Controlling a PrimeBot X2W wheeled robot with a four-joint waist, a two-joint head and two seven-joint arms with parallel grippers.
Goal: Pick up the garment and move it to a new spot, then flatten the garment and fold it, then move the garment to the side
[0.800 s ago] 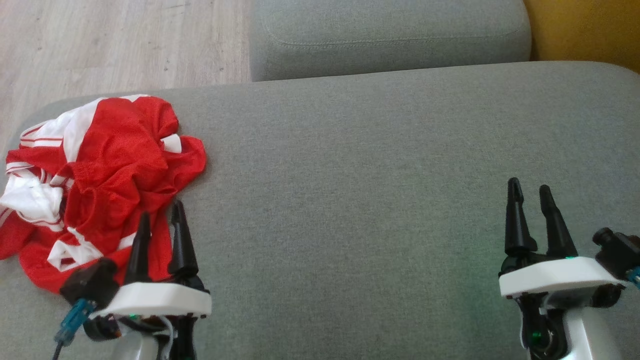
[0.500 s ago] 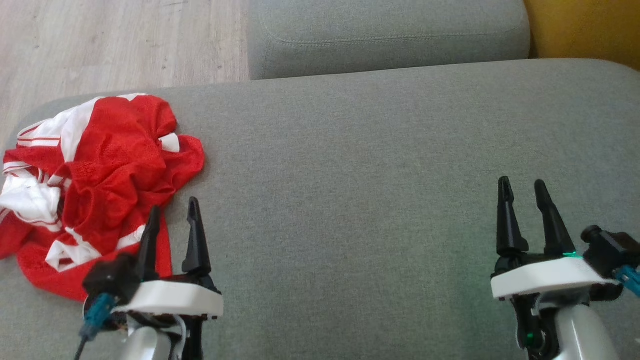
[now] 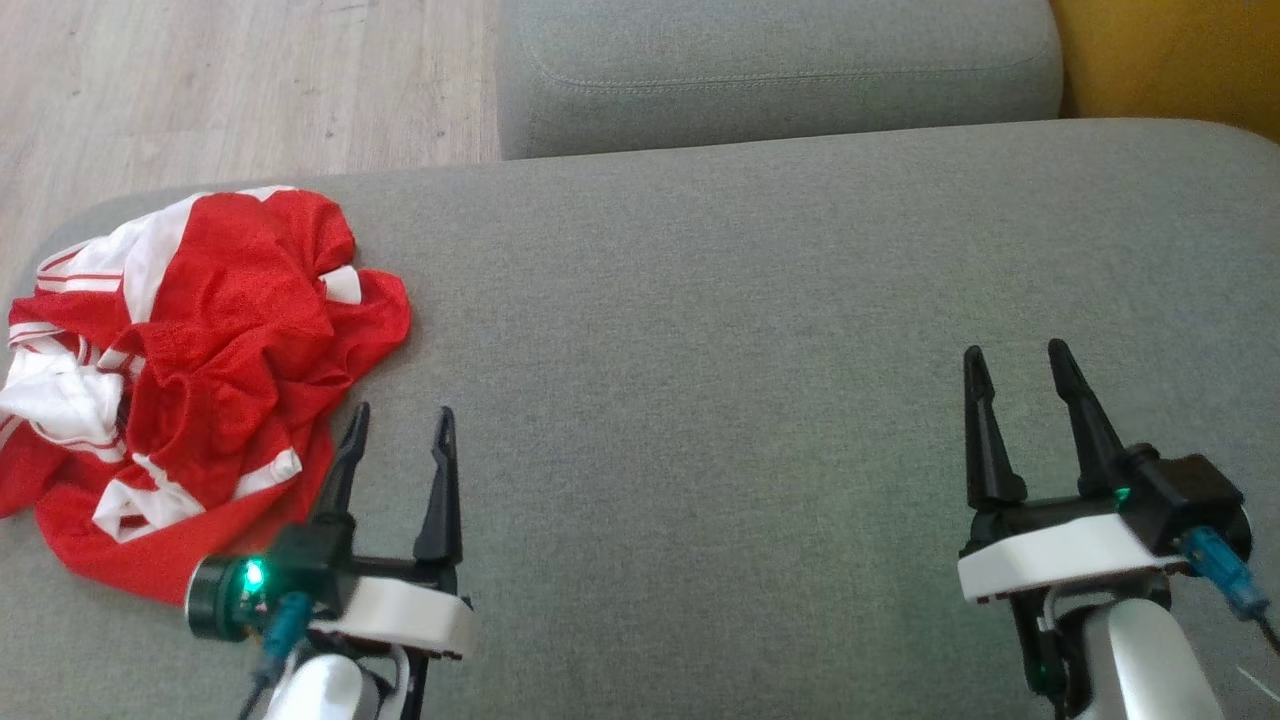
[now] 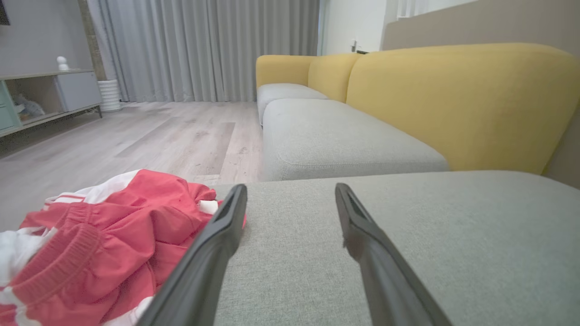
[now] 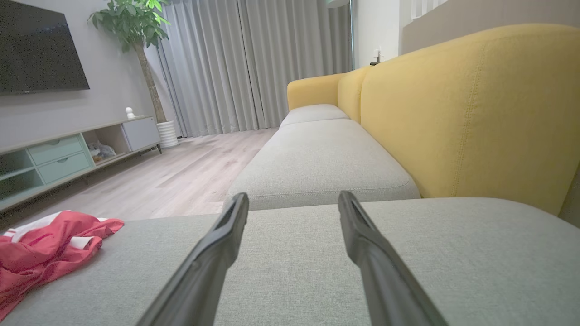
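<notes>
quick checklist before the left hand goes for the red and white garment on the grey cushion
1. Left hand open and empty: ok, its fingers stand apart with nothing between them.
2. Right hand open and empty: ok.
3. Garment near the left hand: ok, the heap lies just to the left of its fingertips, apart from them.
4. Room to set it down: ok, a bare stretch of cushion lies between the two hands.
5. Garment flat: not ok, it is crumpled in a bunch.
6. Garment wholly on the cushion: cannot tell, its left side runs to the edge of the head view.
</notes>
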